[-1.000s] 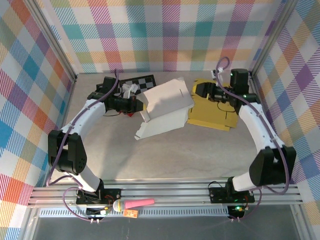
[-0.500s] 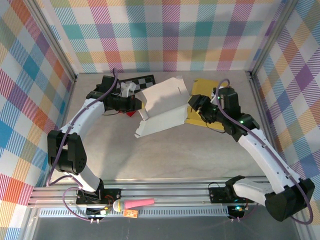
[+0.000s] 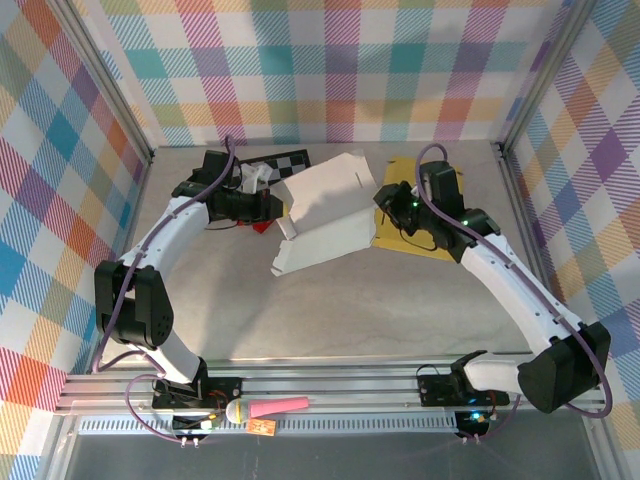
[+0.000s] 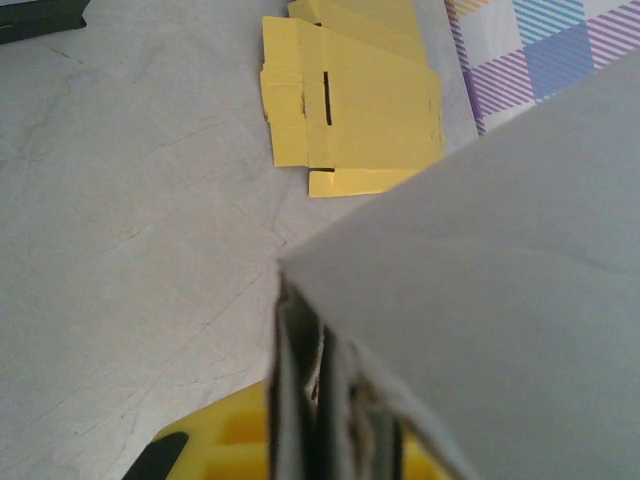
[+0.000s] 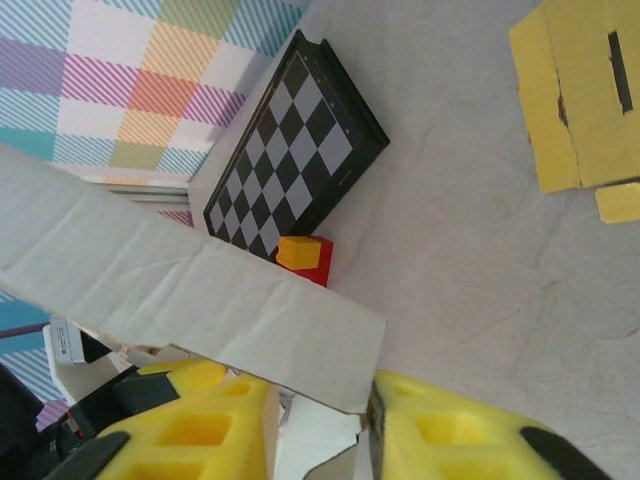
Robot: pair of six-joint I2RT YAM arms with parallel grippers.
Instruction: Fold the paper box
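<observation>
The white paper box (image 3: 325, 215) is held half-folded above the middle of the table, one panel raised. My left gripper (image 3: 280, 208) is shut on the box's left edge. In the left wrist view the cardboard layers run between the yellow fingers (image 4: 215, 450), and the box panel (image 4: 500, 280) rises to the right. My right gripper (image 3: 385, 200) is at the box's right edge. In the right wrist view its jaws stand a little apart, and a corner of a white flap (image 5: 200, 290) reaches into the gap of the right gripper (image 5: 320, 430), next to the right finger.
A flat yellow cardboard blank (image 3: 415, 235) lies under the right arm, right of the box. A checkerboard (image 3: 275, 160) lies at the back left, with a small red and yellow brick (image 5: 305, 258) beside it. Plaid walls enclose the table on three sides.
My right arm has turned and shifted a little by the box's right edge, and its jaws have narrowed. The left arm and the box have hardly moved.
</observation>
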